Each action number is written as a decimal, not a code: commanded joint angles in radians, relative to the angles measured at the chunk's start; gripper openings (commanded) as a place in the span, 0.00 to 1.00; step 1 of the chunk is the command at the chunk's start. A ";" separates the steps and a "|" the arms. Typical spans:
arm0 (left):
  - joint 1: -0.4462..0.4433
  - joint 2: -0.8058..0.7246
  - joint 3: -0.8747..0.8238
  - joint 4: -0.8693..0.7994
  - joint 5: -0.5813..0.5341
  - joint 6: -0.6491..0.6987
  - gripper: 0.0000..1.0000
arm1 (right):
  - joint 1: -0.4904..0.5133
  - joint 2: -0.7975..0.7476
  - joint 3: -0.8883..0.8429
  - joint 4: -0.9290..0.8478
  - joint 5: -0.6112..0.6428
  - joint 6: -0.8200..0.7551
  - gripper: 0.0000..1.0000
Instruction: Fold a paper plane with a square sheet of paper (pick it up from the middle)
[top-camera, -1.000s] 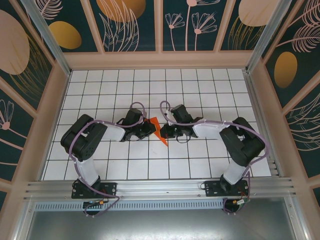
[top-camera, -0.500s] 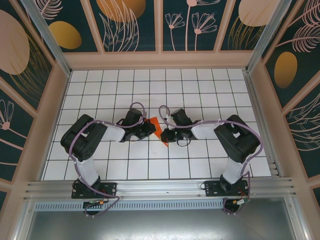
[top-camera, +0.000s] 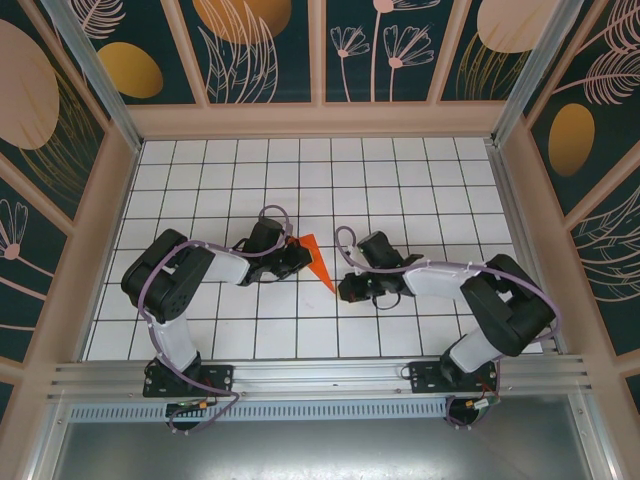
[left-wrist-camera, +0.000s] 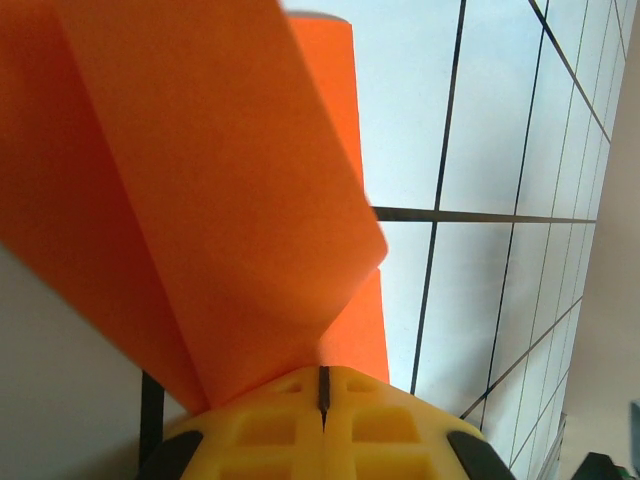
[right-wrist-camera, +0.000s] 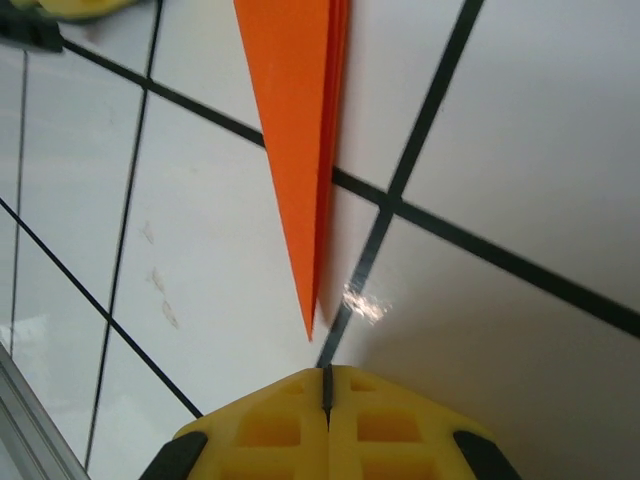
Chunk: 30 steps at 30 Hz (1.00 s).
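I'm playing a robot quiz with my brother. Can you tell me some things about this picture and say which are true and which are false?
1. The left pincer is pinching the folded orange-red paper dart. True.
2. The right pincer is holding the dart's pointed tip. False: it is shut on nothing, and the tip lies just in front of it.
3. The folded paper is blue. False: it is bright orange-red.
4. The white tiled table with dark grid lines is under both arms. True.
5. Both pincers are wide open. False: both are shut.
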<state>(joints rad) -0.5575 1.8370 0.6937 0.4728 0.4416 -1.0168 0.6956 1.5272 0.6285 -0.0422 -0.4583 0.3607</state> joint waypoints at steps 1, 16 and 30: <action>0.013 0.064 -0.031 -0.122 -0.169 0.056 0.00 | 0.010 0.004 0.076 0.052 0.033 0.038 0.00; 0.013 0.051 -0.006 -0.106 -0.118 0.085 0.00 | 0.031 0.299 0.236 0.151 0.066 0.086 0.00; 0.015 -0.151 0.093 -0.173 -0.136 0.245 0.24 | 0.001 0.301 0.171 0.154 0.046 0.083 0.00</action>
<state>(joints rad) -0.5514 1.7527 0.7444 0.3504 0.3595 -0.8494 0.7101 1.8008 0.8284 0.1375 -0.4381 0.4480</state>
